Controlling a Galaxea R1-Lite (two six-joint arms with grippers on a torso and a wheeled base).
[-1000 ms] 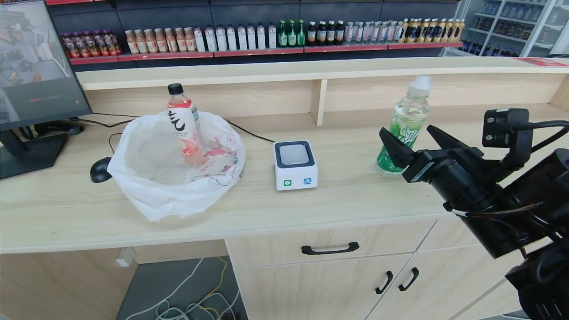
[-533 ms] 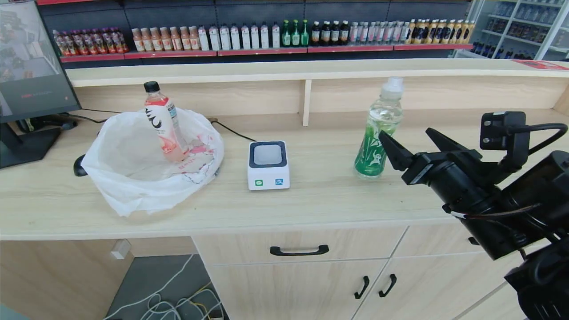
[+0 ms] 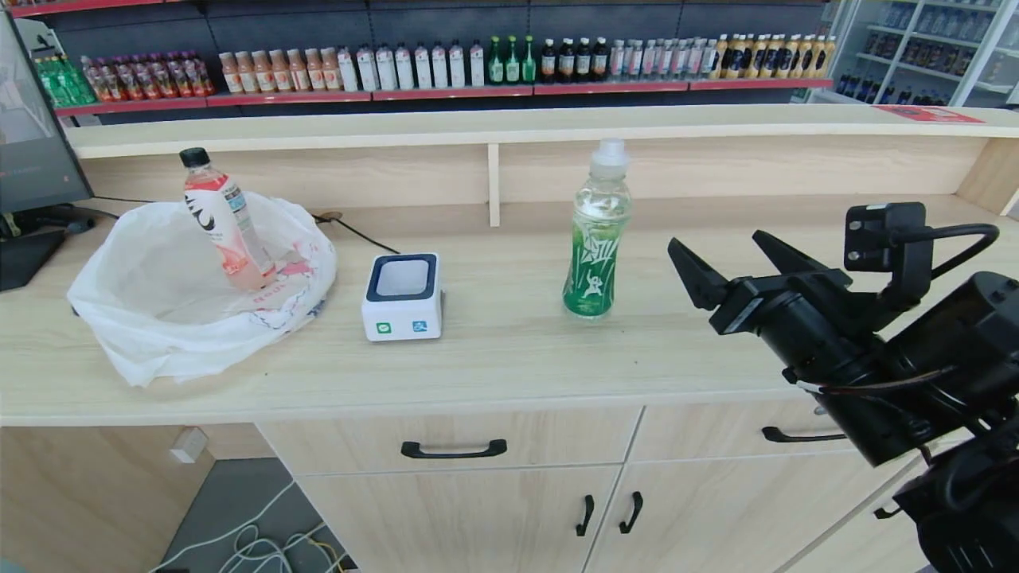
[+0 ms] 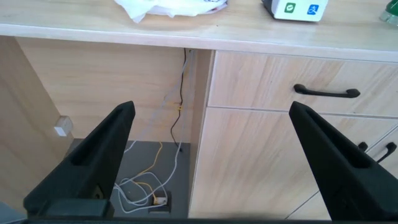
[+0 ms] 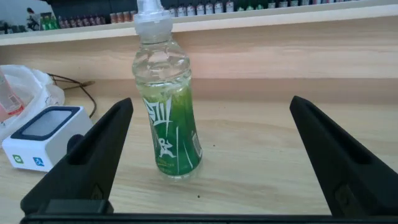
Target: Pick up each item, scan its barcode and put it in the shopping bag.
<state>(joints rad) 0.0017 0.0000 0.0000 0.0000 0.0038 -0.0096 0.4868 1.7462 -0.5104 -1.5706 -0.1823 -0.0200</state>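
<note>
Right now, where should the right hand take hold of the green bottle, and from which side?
Grip the green bottle around its labelled waist, coming in level from the robot's side: it stands upright, narrows there, and the open right hand faces it directly.

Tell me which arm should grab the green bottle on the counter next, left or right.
Right, probably. The right gripper, jaws open, sits at counter height facing the upright green bottle close ahead. The left gripper is low, below the counter's edge, facing the drawers.
</note>
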